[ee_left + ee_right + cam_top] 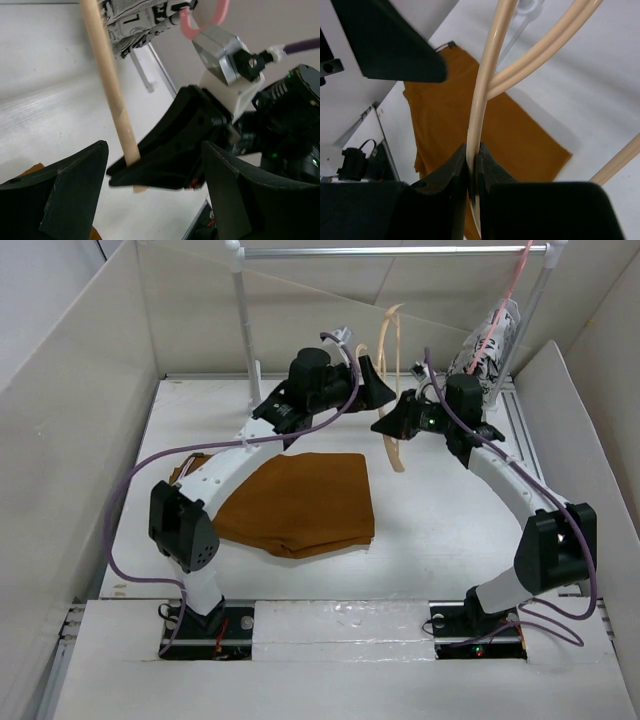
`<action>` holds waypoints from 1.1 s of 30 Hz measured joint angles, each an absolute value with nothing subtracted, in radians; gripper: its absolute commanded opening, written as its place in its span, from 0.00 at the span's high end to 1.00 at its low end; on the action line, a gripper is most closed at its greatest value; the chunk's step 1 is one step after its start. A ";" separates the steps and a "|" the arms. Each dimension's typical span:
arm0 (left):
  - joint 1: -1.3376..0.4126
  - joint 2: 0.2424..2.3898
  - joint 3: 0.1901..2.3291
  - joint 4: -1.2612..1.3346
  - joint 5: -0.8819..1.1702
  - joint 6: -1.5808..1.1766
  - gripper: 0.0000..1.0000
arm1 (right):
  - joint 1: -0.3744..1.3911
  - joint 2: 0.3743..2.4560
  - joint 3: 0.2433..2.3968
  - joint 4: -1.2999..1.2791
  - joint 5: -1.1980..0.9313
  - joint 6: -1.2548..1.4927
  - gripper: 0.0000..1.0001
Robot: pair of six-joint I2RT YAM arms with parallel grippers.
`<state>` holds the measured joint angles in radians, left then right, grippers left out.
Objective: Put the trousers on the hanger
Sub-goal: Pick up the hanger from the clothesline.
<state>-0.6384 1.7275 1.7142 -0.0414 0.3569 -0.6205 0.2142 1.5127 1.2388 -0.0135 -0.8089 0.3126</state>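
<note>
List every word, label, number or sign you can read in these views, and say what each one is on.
No text can be read in any view.
Patterned cloth: its black-and-white print has letter-like marks, too blurred to read.
Trousers: plain fabric, no label in view.
Hanger: bare wood, no brand or stamp in view.

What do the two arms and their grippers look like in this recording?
The left arm and right arm have white links and black joint housings. The left gripper and right gripper have black wedge-shaped fingers. A purple cable runs along each arm.
</note>
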 measured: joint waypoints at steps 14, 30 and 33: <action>-0.708 1.799 1.674 -0.017 0.042 -0.580 0.69 | 0.296 1.412 1.051 -0.040 -0.767 0.318 1.00; -0.743 1.692 1.176 0.139 0.072 -0.748 1.00 | 0.196 1.169 1.034 -0.497 -0.684 0.016 0.44; -0.768 1.690 1.098 0.171 0.081 -0.805 1.00 | 0.185 1.184 1.034 -0.510 -0.689 -0.024 0.96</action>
<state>-0.7677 1.6901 1.0985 0.1711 0.0807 -0.8055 0.1852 1.1835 1.0336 -0.5102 -0.6891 -0.0238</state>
